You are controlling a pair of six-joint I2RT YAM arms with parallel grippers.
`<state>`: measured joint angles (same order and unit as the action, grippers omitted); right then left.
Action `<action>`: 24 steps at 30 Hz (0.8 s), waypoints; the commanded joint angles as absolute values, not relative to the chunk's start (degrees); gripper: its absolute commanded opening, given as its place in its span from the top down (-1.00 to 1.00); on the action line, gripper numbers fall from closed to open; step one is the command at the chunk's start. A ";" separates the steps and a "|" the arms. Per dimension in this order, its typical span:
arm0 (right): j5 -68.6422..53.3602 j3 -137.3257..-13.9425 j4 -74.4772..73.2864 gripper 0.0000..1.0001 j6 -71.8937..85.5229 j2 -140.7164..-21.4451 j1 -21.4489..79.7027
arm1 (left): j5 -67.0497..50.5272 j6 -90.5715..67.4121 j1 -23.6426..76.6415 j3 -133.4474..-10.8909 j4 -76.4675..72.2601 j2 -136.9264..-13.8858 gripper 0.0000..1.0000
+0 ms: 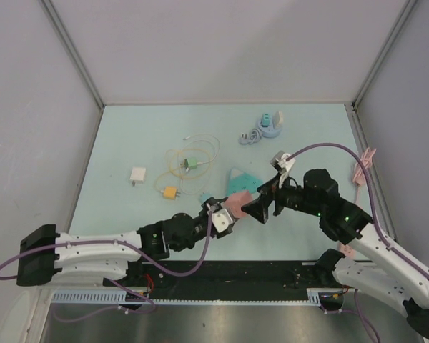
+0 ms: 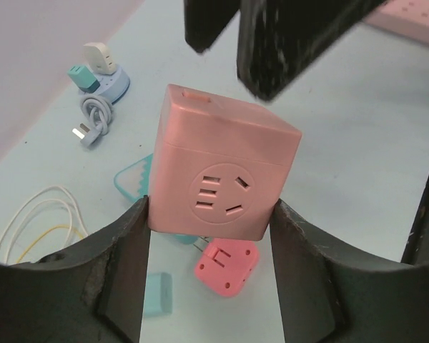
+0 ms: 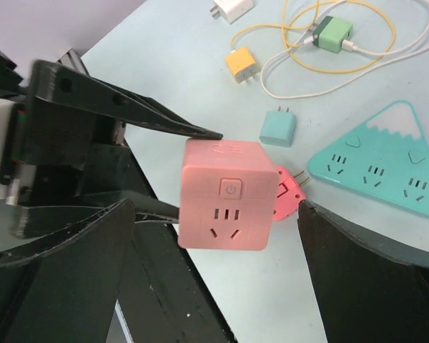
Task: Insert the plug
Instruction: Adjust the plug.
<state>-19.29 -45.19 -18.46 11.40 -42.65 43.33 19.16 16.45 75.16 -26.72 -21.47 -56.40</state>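
My left gripper (image 2: 211, 211) is shut on a pink cube socket (image 2: 222, 175) and holds it above the table; one socket face looks at the left wrist camera. My right gripper (image 3: 216, 207) is open and empty. Its fingers (image 2: 293, 36) stand either side of the cube (image 3: 229, 194) with gaps, facing the side with the power button. A pink plug (image 2: 227, 266) lies on the table under the cube, prongs visible in the right wrist view (image 3: 289, 193). In the top view the cube (image 1: 237, 202) hangs between the left gripper (image 1: 225, 214) and the right gripper (image 1: 264, 202).
A teal triangular power strip (image 1: 241, 179) lies just behind the cube, with a small teal adapter (image 3: 277, 128) beside it. Orange (image 1: 170, 191), green (image 1: 190, 163) and white (image 1: 138, 176) adapters with cables lie to the left. A blue round strip (image 1: 269, 125) is at the back and a pink strip (image 1: 365, 168) at the right.
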 commanded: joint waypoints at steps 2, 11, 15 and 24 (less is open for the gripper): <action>-17.93 -43.16 -11.17 -0.99 13.79 -45.08 44.38 | 18.02 7.91 74.01 -25.84 -31.72 -54.05 0.99; -18.45 -40.08 -2.64 -0.92 19.68 -48.25 44.56 | 15.73 3.87 73.13 -23.12 -39.37 -55.45 0.99; -19.07 -40.08 -2.46 -0.86 19.69 -49.04 44.56 | 15.29 3.60 72.86 -22.76 -41.65 -56.25 0.99; -20.30 -40.17 -4.39 -0.58 19.51 -50.27 44.03 | 16.26 3.51 71.90 -22.50 -43.42 -57.57 0.99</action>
<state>-18.96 -40.10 -5.63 19.29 -49.74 44.18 16.29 4.93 72.73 -22.48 -36.69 -57.69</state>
